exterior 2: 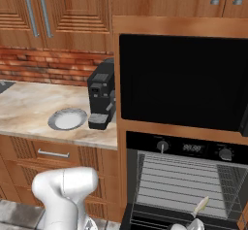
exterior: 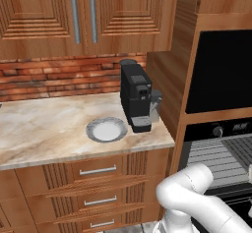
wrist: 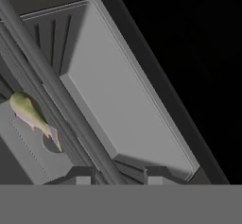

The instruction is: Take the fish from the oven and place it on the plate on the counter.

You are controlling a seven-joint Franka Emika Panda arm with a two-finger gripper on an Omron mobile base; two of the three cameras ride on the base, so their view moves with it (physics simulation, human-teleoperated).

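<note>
Jaws apart, not yet pinching the fish (exterior 2: 201, 205) at the open oven (exterior 2: 186, 175), the gripper (exterior 2: 195, 222) is mid-approach; next, grasp the fish and carry it toward ten o'clock onto the plate (exterior 2: 67, 119).

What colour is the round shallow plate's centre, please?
White centre, grey rim: the round shallow plate, clearest in the left base view.

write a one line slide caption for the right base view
Fish at the open oven, plate on the counter beside a coffee machine.
</note>
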